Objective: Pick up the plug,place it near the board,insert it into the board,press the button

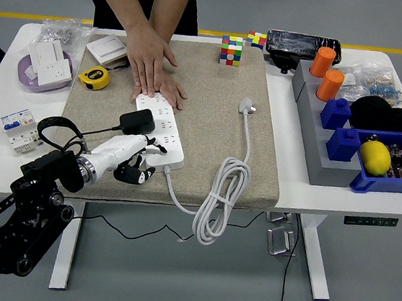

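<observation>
The black boxy plug [137, 121] is sitting seated in the long white power board [159, 131], which the person's hands [151, 65] are pinning down. The left hand [129, 158], loosely curled and holding nothing, is hovering beside the board's near end; a misaimed press could be missing the button.

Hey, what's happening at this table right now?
A black plug sits in the white power strip on the beige mat. The robot's left hand hovers at the strip's near end, holding nothing. A person's hands press the strip's far end down. The right arm is out of view.
</observation>
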Controlling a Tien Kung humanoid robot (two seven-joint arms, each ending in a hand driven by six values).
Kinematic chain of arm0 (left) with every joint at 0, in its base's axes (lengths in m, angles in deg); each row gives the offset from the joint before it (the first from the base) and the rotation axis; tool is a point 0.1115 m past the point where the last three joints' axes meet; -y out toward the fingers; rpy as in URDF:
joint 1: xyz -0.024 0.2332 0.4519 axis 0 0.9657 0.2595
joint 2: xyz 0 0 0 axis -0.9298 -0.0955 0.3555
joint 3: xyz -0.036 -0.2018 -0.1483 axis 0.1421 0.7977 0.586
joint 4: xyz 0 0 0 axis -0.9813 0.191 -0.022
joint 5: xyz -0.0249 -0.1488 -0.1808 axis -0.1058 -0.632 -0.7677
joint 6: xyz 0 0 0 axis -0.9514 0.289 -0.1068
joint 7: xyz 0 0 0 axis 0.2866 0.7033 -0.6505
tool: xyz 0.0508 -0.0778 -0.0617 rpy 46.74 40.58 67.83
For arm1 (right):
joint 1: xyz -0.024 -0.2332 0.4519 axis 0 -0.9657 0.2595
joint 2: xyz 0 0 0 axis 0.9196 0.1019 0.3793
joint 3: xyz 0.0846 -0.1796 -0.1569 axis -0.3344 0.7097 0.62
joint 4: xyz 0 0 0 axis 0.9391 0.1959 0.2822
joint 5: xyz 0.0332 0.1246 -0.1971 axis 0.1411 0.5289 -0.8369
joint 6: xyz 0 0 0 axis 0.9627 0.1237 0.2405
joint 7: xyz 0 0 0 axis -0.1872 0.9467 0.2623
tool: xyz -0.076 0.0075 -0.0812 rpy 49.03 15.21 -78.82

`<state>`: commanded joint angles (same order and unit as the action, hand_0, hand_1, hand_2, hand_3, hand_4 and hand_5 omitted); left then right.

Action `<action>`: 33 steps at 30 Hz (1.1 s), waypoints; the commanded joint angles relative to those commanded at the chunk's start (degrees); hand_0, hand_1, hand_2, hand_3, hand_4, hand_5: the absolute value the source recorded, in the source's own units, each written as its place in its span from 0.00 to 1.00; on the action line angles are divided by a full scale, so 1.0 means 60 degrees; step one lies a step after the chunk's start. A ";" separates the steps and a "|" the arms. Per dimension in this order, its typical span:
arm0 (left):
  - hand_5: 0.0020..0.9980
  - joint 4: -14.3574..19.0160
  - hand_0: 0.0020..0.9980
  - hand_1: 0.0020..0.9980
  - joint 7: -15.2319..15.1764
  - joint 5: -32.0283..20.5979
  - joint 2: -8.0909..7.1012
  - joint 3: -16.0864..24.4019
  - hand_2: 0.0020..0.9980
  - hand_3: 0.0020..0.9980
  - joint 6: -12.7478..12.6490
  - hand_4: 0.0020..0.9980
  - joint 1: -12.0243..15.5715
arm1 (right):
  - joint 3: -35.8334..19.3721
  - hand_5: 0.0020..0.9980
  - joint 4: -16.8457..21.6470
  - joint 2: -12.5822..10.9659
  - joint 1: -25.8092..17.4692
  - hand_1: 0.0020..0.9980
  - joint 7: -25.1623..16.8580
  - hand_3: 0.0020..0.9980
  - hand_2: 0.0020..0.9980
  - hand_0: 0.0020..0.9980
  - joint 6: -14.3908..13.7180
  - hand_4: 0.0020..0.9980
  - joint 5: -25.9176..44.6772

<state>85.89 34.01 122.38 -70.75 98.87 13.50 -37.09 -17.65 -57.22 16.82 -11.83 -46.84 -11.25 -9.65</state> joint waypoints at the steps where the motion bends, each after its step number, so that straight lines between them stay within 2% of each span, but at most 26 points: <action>1: 0.00 0.0035 0.19 0.00 0.0004 0.0000 0.0003 -0.0001 0.14 0.77 0.0007 0.57 -0.0006 | -0.0001 1.00 0.0000 0.0001 -0.0002 0.75 -0.0001 0.77 0.75 0.81 0.0000 1.00 0.0002; 7: 0.00 0.0139 0.19 0.00 0.0021 0.0000 0.0021 -0.0016 0.14 0.77 0.0028 0.57 -0.0051 | 0.0011 1.00 -0.0004 -0.0001 -0.0016 0.75 -0.0003 0.77 0.75 0.81 0.0003 1.00 0.0023; 22: 0.00 -0.0406 0.19 0.00 -0.0077 0.0000 0.0018 0.0059 0.14 0.76 -0.0044 0.58 -0.0150 | 0.0006 1.00 -0.0003 -0.0009 0.0000 0.75 -0.0018 0.77 0.74 0.81 0.0001 1.00 0.0037; 33: 0.00 -0.0210 0.19 0.00 -0.0053 0.0000 -0.0043 0.0015 0.14 0.72 0.0017 0.58 -0.0078 | 0.0033 1.00 0.0000 -0.0006 -0.0028 0.75 -0.0016 0.77 0.75 0.81 0.0001 1.00 0.0035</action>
<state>84.63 33.70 122.38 -71.01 98.97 13.60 -37.55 -17.46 -57.22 16.78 -12.00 -46.93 -11.25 -9.44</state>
